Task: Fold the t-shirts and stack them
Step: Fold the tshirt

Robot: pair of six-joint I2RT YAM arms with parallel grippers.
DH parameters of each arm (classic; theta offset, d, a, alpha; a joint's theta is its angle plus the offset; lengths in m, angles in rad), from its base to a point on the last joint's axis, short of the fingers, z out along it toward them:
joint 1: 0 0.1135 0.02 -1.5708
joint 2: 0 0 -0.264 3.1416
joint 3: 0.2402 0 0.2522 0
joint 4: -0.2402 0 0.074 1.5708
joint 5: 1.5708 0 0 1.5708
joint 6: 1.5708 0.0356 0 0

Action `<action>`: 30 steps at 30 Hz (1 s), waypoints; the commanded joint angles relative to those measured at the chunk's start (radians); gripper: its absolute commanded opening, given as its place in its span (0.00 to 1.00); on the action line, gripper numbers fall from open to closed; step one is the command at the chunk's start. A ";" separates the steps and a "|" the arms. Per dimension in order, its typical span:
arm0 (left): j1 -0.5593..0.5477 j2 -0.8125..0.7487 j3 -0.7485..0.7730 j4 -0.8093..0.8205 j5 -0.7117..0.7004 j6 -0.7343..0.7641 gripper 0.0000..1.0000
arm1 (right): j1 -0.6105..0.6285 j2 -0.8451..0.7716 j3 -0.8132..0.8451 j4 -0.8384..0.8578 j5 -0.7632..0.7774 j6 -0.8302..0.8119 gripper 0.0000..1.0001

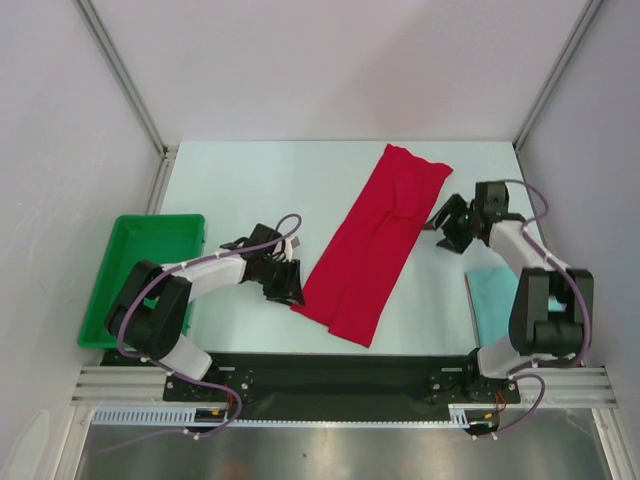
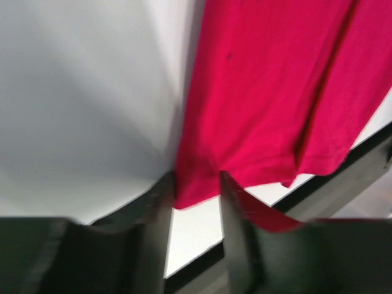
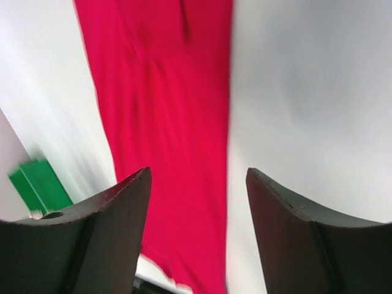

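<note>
The bright red t-shirt (image 1: 375, 240) lies on the table as a long folded strip, running diagonally from back right to front centre. My left gripper (image 1: 284, 286) is low at the strip's near left corner. In the left wrist view its jaws (image 2: 195, 180) are closing, with that corner of the red cloth (image 2: 269, 92) at the fingertips. My right gripper (image 1: 450, 228) is open and empty just right of the strip's far half. The right wrist view (image 3: 197, 174) shows the red shirt (image 3: 165, 122) below and left of it. The pale teal folded shirt (image 1: 488, 298) lies at the near right, partly hidden by the right arm.
A green plastic tray (image 1: 150, 240) stands at the left edge of the table, beside the left arm. The black front rail (image 1: 330, 375) runs just in front of the red shirt's near end. White walls enclose the table on three sides.
</note>
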 commanded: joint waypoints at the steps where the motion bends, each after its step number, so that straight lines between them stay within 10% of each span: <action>1: -0.005 0.029 -0.044 0.054 0.016 -0.016 0.38 | -0.050 0.175 0.197 0.150 0.014 -0.086 0.70; 6: -0.005 0.023 -0.081 0.078 0.027 -0.062 0.01 | -0.096 0.420 0.395 0.256 0.030 -0.043 0.72; 22: -0.005 -0.155 -0.231 0.095 0.034 -0.238 0.00 | -0.119 0.894 0.777 0.384 0.034 0.136 0.63; 30: -0.011 -0.239 -0.300 0.154 0.047 -0.329 0.00 | -0.068 1.089 1.021 0.348 0.002 0.198 0.22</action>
